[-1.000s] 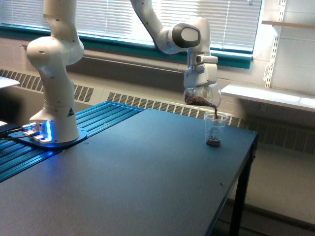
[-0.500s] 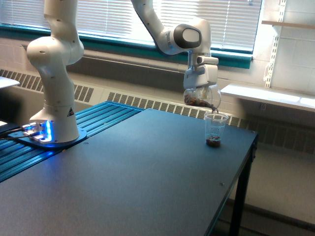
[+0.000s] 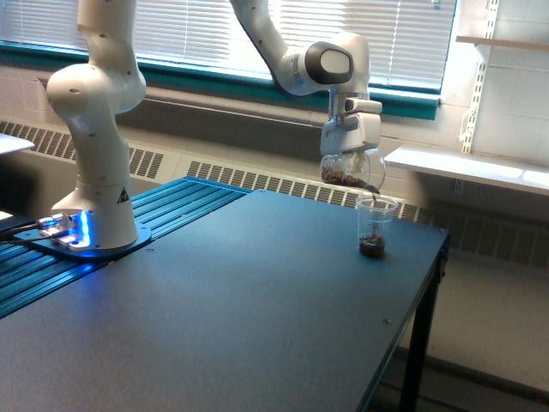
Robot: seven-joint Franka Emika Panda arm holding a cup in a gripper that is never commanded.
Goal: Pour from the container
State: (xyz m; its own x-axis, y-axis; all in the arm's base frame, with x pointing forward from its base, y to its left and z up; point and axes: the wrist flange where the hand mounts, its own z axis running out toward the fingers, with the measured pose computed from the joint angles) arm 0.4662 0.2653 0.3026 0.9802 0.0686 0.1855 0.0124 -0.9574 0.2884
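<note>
The container, a clear rounded vessel with brown granular bits inside, hangs tilted in my gripper, which is shut on it. It sits just above and to the exterior view's left of the smaller tapered clear cup, which stands upright on the dark table near its far right corner. A thin brown stream runs from the container's lip down into the cup. A brown layer lies in the cup's bottom.
The arm's white base stands on a blue-lit mount at the exterior view's left. The table's right edge drops off close beside the cup. A white shelf and a window with blinds lie behind.
The brown layer in the small cup has grown a little. The container and gripper have stayed nearly in place; the pour continues.
</note>
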